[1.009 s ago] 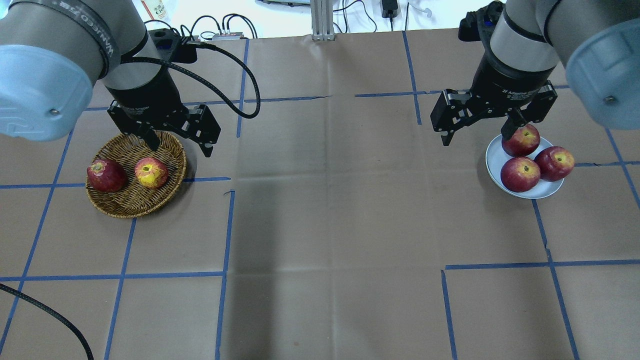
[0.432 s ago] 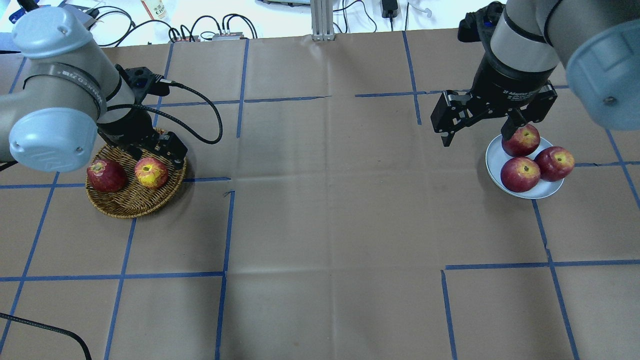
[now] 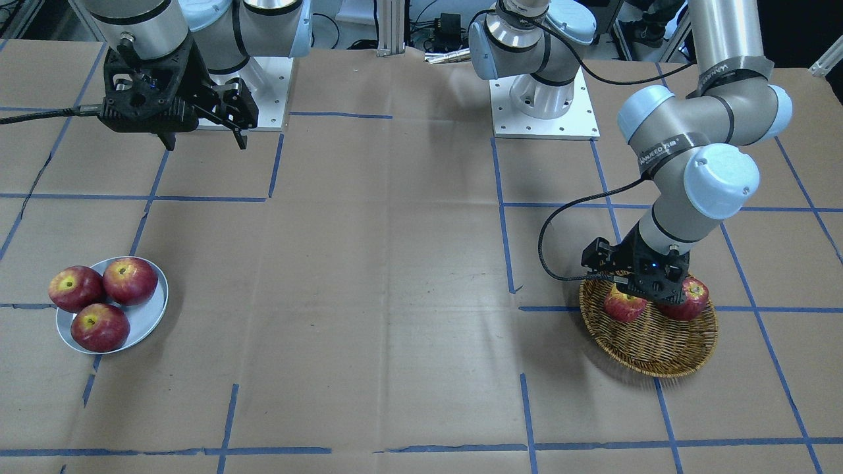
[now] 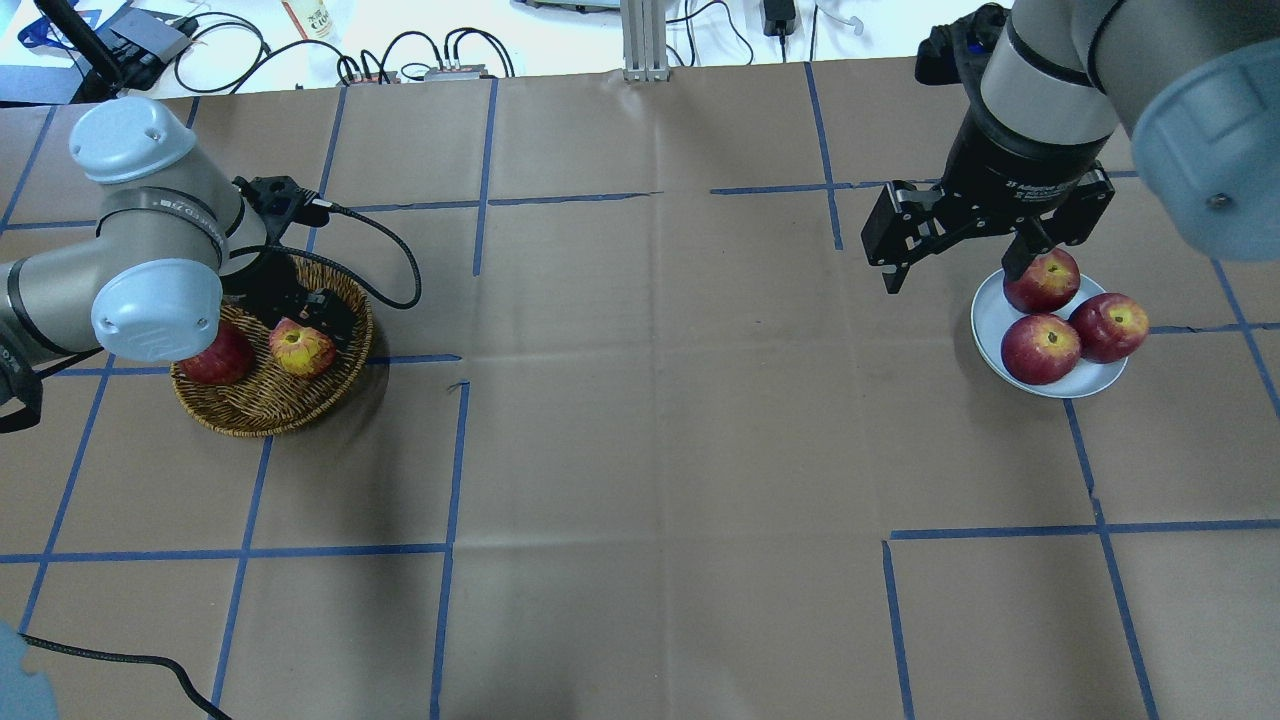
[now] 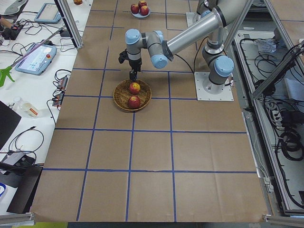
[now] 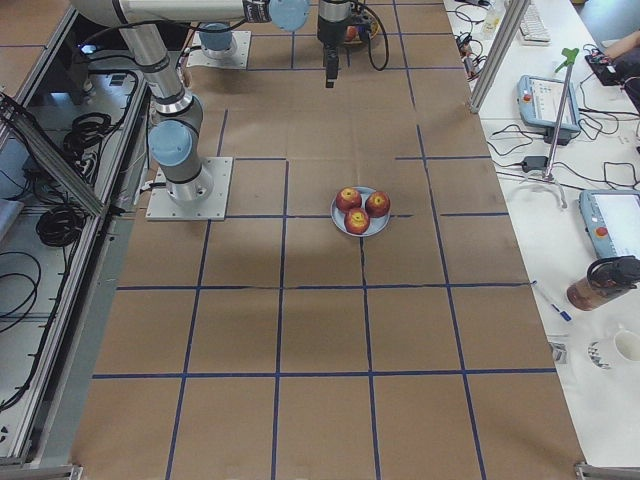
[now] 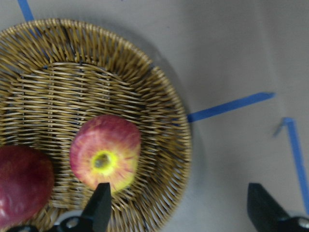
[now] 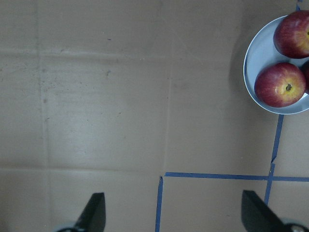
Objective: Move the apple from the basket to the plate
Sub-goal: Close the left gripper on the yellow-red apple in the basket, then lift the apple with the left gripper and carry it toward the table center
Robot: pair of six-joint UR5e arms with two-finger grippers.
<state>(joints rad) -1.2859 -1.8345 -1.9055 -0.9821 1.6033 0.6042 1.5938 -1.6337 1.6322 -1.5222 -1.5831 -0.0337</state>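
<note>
The apple [image 4: 302,348], streaky red with a yellow patch round its stem, lies in the woven basket [image 4: 250,420]; it also shows in the left wrist view [image 7: 106,152] and the front view [image 3: 624,306]. My left gripper [image 7: 178,205] is open and low over the basket. One fingertip [image 7: 100,198] is at the apple's edge; the other is outside the rim, over the table. The pale plate [image 4: 990,310] is at the far right. My right gripper [image 4: 952,275] is open and empty, high beside the plate.
A darker red apple [image 4: 215,360] lies in the basket next to the streaky one, half under my left arm. Three dark red apples [image 4: 1040,348] fill the plate. Blue tape lines cross the brown paper table [image 4: 660,400]. Cables lie along the far edge.
My left arm has come down and drawn in over the basket, bringing the open gripper close to the streaky apple. The right arm and all the apples have not moved.
</note>
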